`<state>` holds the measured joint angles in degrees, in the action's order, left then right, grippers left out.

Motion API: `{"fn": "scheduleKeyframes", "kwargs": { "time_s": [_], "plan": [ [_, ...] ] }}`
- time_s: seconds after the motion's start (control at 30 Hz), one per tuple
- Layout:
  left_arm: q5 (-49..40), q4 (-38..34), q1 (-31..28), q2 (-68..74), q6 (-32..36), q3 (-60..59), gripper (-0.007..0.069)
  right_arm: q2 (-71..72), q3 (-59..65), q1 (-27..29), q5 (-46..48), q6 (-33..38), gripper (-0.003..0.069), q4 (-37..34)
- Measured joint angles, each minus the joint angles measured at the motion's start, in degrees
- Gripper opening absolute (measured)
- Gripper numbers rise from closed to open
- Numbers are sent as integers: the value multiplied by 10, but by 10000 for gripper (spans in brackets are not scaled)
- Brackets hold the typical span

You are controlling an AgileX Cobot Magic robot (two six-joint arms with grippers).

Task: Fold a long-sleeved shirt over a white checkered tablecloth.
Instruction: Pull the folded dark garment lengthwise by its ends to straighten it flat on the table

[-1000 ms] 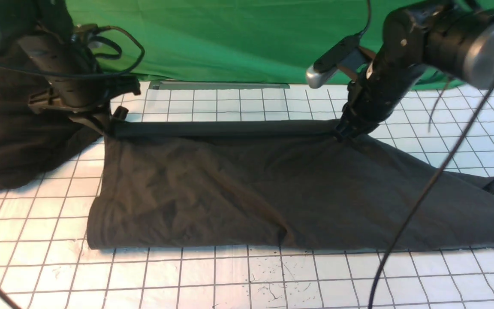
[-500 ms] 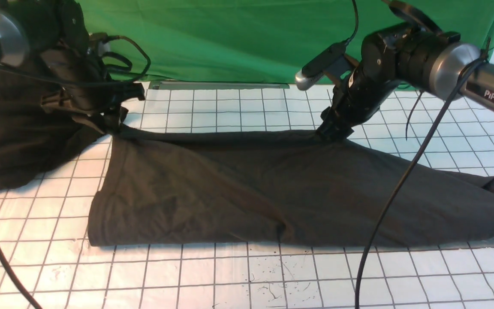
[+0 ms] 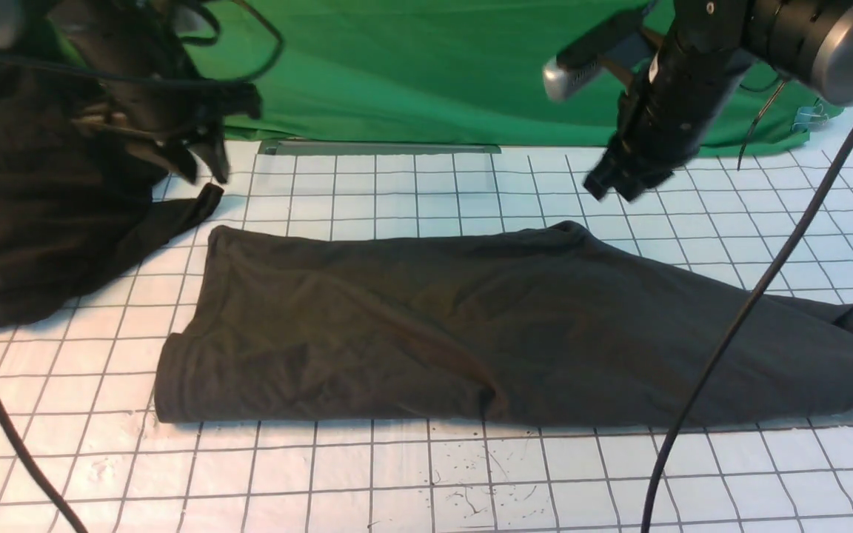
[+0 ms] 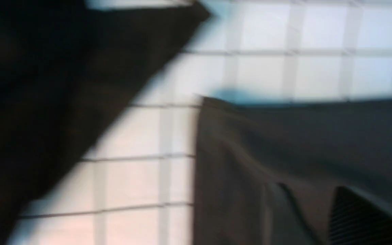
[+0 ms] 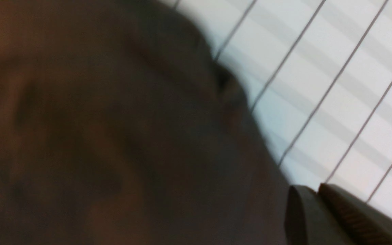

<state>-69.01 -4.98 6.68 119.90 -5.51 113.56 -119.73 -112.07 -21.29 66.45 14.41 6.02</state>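
Observation:
The long-sleeved shirt [image 3: 471, 333] lies flat as a wide dark band across the white checkered tablecloth [image 3: 397, 481], its print hidden. My left gripper [image 3: 206, 176] hangs above the shirt's far left corner, clear of it, fingers apart and empty. The left wrist view shows that gap [image 4: 310, 190] with shirt [image 4: 301, 143] beneath. My right gripper [image 3: 608, 189] hovers above the far edge near the right end, shut on nothing. In the right wrist view its fingers [image 5: 310, 187] meet over the shirt's edge [image 5: 114, 136].
A blacker lumpy cloth mass [image 3: 34, 222] sits at the far left, one corner reaching toward the shirt. Green fabric [image 3: 412, 66] hangs behind the table. A black cable [image 3: 730, 333] from the right arm crosses in front of the shirt's right part.
Both grippers let go of the shirt's far edge and rose away. The taut raised edge has dropped and now lies slack on the tablecloth.

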Motion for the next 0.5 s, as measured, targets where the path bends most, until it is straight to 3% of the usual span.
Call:
{"fn": "scheduleKeyframes", "kwargs": {
  "time_s": [0.1, 0.37, 0.5],
  "plan": [
    [-3, -11, 41, -13, 15, -60, 18, 11, 25, 33, 21, 2, 1, -17],
    [24, -13, 132, -25, 28, -171, -4, 51, 125, 203, 30, 7, 31, -80],
    [73, -14, 148, -25, 30, -212, -4, 38, 147, 261, 30, 14, 197, -81]
  ]
}}
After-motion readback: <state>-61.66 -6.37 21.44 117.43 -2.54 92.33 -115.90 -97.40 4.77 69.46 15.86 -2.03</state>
